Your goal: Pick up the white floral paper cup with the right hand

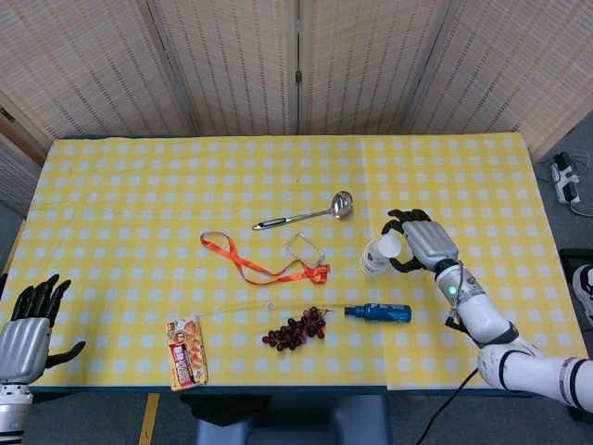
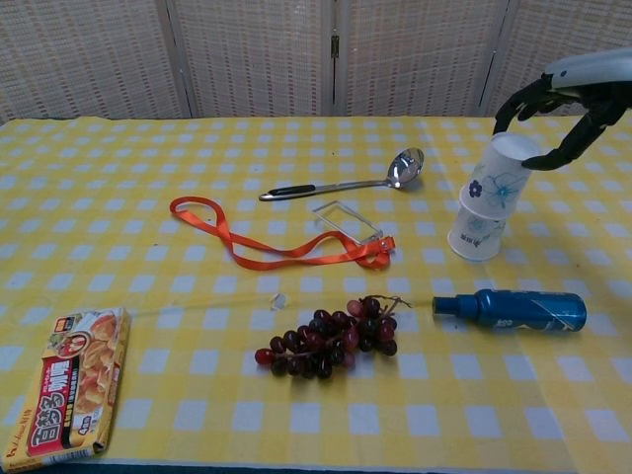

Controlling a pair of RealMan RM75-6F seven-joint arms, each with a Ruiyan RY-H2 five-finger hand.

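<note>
Two white floral paper cups show where one stood, both upside down. The upper cup (image 2: 505,176) (image 1: 387,247) is lifted and tilted, its bottom gripped by my right hand (image 2: 571,99) (image 1: 423,242) from above and the right. The lower cup (image 2: 476,234) stays on the yellow checked table (image 2: 128,168), its top still just inside the upper cup's mouth. My left hand (image 1: 28,321) rests at the table's near left corner, fingers spread and holding nothing; only the head view shows it.
A blue bottle (image 2: 513,309) lies just in front of the cups. Grapes (image 2: 328,339), an orange lanyard with a clear badge holder (image 2: 272,244), a metal ladle (image 2: 346,181) and a snack packet (image 2: 71,383) lie to the left.
</note>
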